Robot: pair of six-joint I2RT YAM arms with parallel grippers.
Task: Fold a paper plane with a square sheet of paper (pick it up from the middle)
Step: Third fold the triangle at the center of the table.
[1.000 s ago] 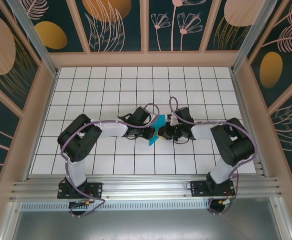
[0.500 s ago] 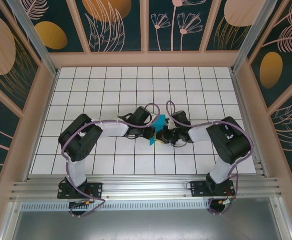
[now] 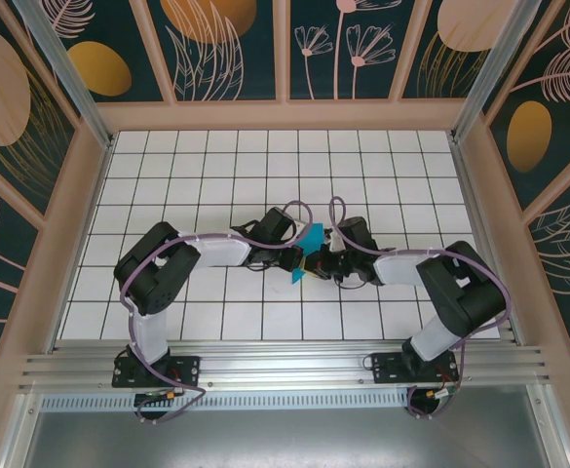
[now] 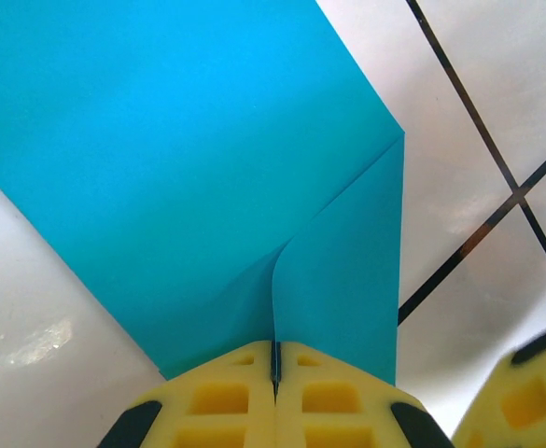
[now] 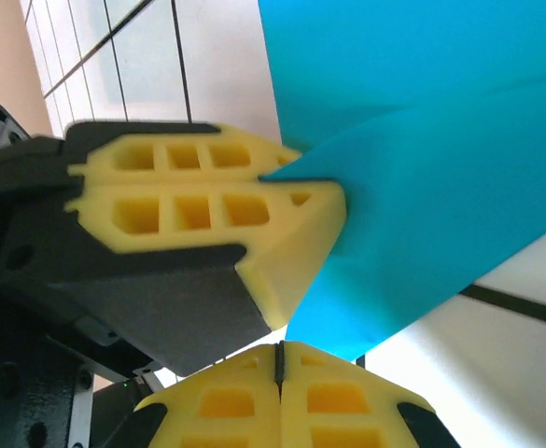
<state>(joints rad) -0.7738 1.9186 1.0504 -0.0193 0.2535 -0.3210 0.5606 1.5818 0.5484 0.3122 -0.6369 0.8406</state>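
Observation:
The teal square sheet of paper point(image 3: 309, 237) is folded over and lies on the table between both grippers at mid-table. In the left wrist view the sheet point(image 4: 189, 159) shows a flap curling up from a crease, and my left gripper point(image 4: 275, 359) is shut on that fold's edge. My left gripper point(image 3: 301, 256) meets my right gripper point(image 3: 316, 263) tip to tip. In the right wrist view my right gripper point(image 5: 279, 359) is shut with nothing between its pads, just under the sheet's point(image 5: 422, 121) lower corner and the left fingers point(image 5: 207, 196). A paper plane is out of view.
The white gridded table point(image 3: 168, 175) is walled by wooden frames point(image 3: 80, 195) on the left, right and back. Both arm bases sit on the metal rail point(image 3: 285, 370) at the near edge.
The right arm's elbow has swung out to the right and its gripper has edged slightly toward the near edge. The left arm and the sheet have stayed put.

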